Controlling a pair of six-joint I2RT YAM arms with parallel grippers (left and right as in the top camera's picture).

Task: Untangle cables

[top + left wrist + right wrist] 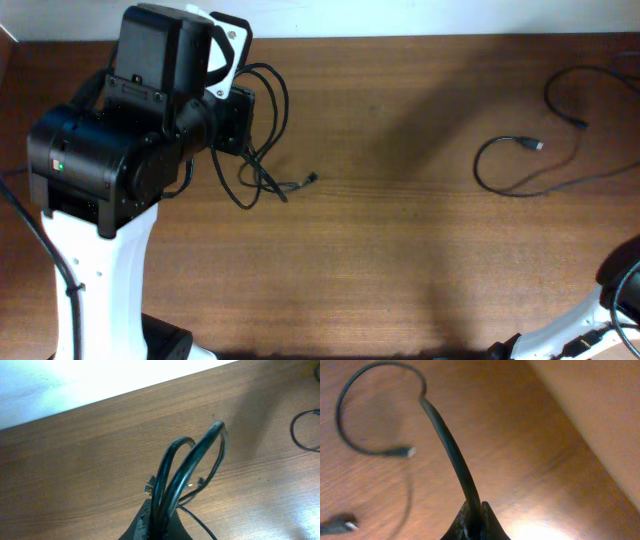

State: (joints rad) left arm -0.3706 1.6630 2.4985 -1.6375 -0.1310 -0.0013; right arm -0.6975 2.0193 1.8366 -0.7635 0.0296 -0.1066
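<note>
My left gripper (pixel 159 525) is clenched on bunched loops (pixel 192 460), right gripper (pixel 475 527) on one strand (pixel 447 442); yanking probably knots the bunch tighter, view's blurry.

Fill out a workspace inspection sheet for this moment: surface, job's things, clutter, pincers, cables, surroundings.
Surface: wooden table, brown grain, some glare.
Job's things: looped cable bundle at the left, one plug end trailing on the table; loose strand at the right, curling to a plug end, with a second plug end lying nearby.
Clutter: nothing seen.
Grippers: left pincer shut on the looped cable bundle; right pincer shut on the loose strand.
Cables: thicker arm wire beside the left arm's base, apart from the job's cables.
Surroundings: pale wall beyond the table's far edge.
</note>
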